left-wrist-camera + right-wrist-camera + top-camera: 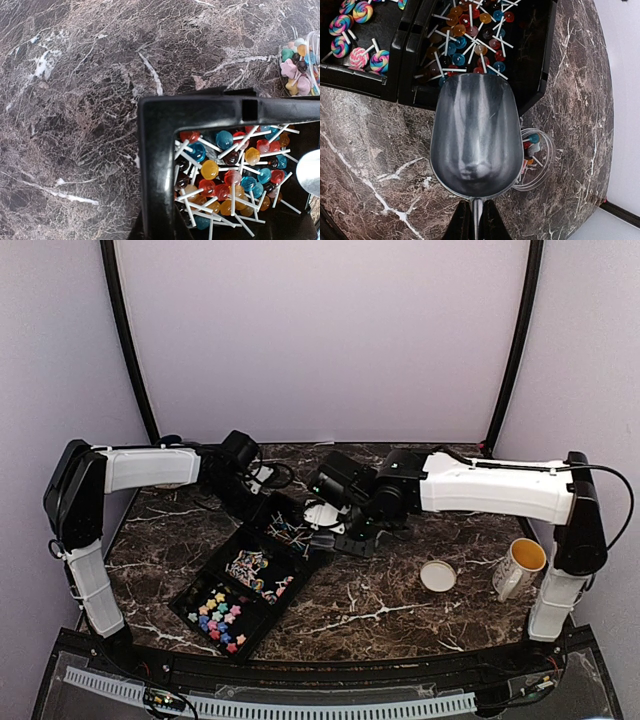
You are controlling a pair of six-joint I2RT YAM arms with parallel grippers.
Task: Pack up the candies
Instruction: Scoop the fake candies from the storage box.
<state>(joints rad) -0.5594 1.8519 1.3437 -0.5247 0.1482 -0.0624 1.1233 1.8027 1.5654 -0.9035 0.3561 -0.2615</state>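
Note:
A black three-part tray [195,592] holds the candies: star-shaped sweets [220,618] in the near part, swirl lollipops [255,570] in the middle and small ball lollipops [285,530] in the far part. My left gripper [167,227] is shut on the tray's far rim [160,150], next to the ball lollipops [235,175]. My right gripper [476,222] is shut on the handle of an empty metal scoop [475,135]. The scoop hangs over the tray's edge and a clear cup [537,160] that holds a few candies.
A round tan lid [438,576] lies on the marble table right of the tray. A white mug [520,565] stands by the right arm's base. The clear cup also shows in the left wrist view [300,62], beyond the tray's corner.

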